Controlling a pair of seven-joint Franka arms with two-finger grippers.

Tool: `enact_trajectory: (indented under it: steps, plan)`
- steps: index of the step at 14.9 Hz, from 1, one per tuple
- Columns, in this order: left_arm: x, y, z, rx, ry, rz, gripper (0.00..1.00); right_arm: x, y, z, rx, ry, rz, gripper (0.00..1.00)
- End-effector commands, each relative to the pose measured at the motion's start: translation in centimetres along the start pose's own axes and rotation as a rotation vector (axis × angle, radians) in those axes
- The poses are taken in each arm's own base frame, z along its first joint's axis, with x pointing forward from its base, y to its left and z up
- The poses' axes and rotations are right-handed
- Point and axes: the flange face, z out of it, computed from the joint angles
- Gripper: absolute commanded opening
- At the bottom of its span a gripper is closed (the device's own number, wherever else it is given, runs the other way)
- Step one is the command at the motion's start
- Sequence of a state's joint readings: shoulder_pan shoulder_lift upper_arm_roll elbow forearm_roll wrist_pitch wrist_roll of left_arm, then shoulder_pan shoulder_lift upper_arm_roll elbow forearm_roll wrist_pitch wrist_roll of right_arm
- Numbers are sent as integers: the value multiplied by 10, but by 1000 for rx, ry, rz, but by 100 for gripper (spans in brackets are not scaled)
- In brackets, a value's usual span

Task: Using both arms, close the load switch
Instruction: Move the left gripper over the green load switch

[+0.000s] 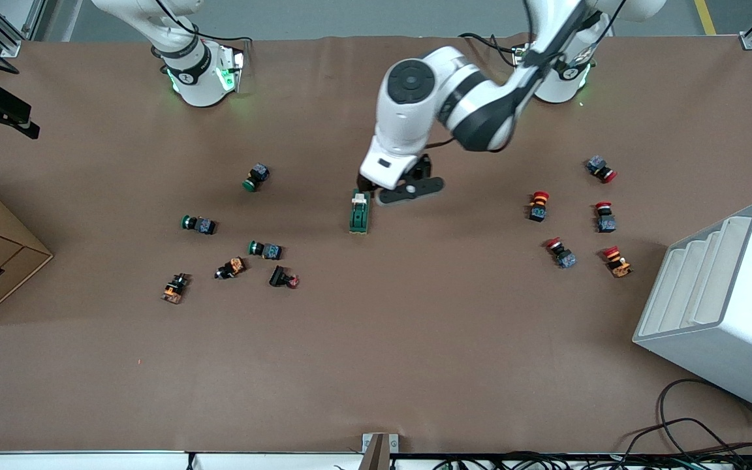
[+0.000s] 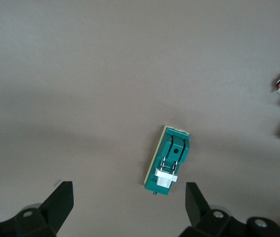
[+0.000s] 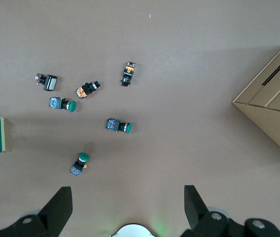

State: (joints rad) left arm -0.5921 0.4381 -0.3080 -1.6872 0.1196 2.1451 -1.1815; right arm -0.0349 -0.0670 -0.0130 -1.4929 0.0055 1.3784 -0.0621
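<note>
left end effector [image 2: 125,207] fingers wide apart, empty, over load switch [image 1: 359,213] | right end effector [image 3: 125,207] spread open, empty, waiting, apparently near its base

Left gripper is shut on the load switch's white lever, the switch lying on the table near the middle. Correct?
Not quite. The left gripper is open and above the load switch, not gripping it; the left wrist view shows both fingers apart and clear of it. The switch does lie mid-table.

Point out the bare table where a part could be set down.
The widest bare stretch lies nearer the camera than every button. Another lies between the load switch and the red buttons. The green buttons are crowded. The left end effector hangs by the switch.
</note>
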Motion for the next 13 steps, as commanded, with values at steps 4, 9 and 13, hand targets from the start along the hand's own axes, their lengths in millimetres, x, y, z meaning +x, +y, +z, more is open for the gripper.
enact_trajectory:
  steps: [4, 9, 13]
  plan:
    - [-54, 33, 61, 44, 126, 25, 99, -1, -4, -1, 28, 13, -8, 100]
    - [-107, 53, 113, 54, 298, 119, 99, -3, -5, 0, 28, -1, -13, 100]
    - [-147, 55, 153, 83, 392, 279, 98, -3, -3, -2, 19, 3, -10, 100]
